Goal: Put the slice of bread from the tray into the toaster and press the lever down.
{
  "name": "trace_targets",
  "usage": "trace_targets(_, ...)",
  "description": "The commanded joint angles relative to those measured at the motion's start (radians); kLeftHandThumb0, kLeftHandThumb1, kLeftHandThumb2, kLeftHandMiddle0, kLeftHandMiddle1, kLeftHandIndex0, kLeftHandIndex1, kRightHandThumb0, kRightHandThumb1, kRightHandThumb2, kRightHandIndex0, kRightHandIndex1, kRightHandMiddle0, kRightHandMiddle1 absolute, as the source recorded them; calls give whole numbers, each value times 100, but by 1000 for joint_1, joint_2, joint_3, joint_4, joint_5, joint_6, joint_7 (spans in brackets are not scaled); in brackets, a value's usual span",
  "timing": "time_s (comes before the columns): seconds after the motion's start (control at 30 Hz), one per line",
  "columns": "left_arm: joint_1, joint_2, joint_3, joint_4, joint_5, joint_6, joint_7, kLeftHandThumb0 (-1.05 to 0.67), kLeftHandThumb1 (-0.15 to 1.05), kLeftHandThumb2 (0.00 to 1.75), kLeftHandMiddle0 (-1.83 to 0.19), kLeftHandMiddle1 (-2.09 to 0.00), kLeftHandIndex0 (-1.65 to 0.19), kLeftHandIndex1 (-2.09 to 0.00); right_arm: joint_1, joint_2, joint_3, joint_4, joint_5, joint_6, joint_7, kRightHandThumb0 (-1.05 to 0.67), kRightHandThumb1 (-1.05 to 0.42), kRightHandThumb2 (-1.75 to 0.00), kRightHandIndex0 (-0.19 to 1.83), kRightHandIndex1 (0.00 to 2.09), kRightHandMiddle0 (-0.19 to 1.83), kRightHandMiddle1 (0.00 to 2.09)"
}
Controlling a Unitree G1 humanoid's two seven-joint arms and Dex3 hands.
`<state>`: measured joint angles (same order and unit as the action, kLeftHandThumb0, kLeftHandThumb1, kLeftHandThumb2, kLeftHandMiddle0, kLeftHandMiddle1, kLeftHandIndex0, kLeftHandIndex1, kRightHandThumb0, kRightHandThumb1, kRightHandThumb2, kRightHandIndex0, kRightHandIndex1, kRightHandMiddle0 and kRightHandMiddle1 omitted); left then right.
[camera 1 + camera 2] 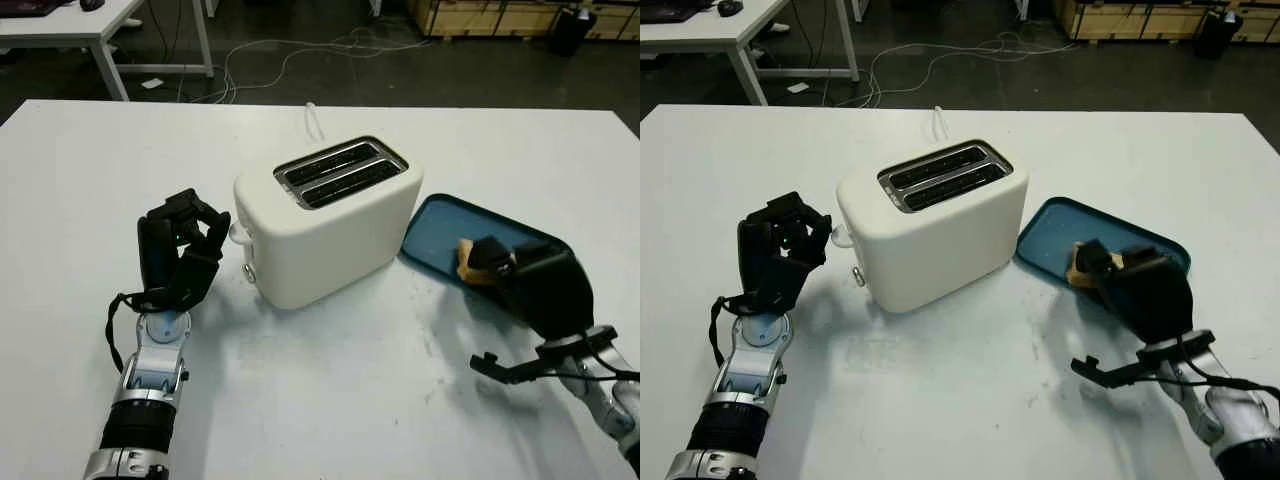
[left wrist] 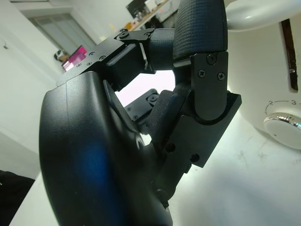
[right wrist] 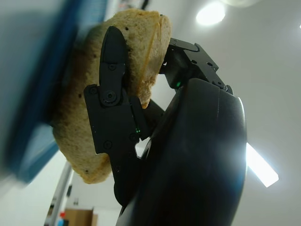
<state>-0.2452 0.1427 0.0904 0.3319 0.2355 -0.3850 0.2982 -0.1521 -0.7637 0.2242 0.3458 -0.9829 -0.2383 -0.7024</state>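
Two empty slots are seen in the top of the cream toaster (image 1: 325,220), which is placed near the middle of the white tabletop (image 1: 330,400). A white cord (image 1: 314,121) is led away from its far side. On its left end a chrome dial (image 2: 282,127) with printed numbers is shown.

To the right of the toaster a dark blue tray (image 1: 440,225) is laid on the tabletop, its near left corner just beside the toaster's base. The right hand (image 1: 510,268) is positioned over the tray, and the slice of bread (image 3: 136,61) is gripped between its fingers (image 3: 110,94), which are closed on both faces of the slice. The bread is seen at the tray, close against the blue surface; whether it is lifted off that surface cannot be told.

The left hand (image 1: 185,245) is held upright to the left of the toaster, near its dial end, with nothing in it and its fingers (image 2: 200,42) curled inward. It is kept apart from the toaster body.

Beyond the tabletop, cables (image 1: 290,55) are seen on the dark floor (image 1: 400,70), and a white desk (image 1: 70,25) is stood at the far left.
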Motion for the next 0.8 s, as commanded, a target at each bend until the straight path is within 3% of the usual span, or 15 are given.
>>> trace_targets(0.0,-1,-2,0,-10,-3,2,4,-96,78,53,-133,-148,-109,-144,-23,-13,-19,-3,46,-20,48,-37,-92,-35,95,175,50,175)
trace_targets(0.43,0,3,2,-4,-26,-5,-8,-98,78,53,-132,-147,-107,-142,-92,-47,-105,-78,147,-22,310,-39,-92,-39,106,175,56,175)
trace_targets(0.57,1,0,0,-13,-14,11,2,-98,78,52,-131,-147,-108,-143,-218,-64,-168,-3,308,-147,381,-38,-92,-35,98,175,57,175)
trace_targets(0.67,2,-1,0,-12,-14,8,5,-97,78,53,-132,-148,-108,-143,-352,-78,-194,69,443,-233,504,-36,-92,-30,79,175,50,175)
trace_targets(0.77,6,0,1,-10,-17,2,1,-96,78,53,-132,-148,-107,-143,-504,-82,-202,150,556,-261,659,-35,-92,-26,78,175,55,172)
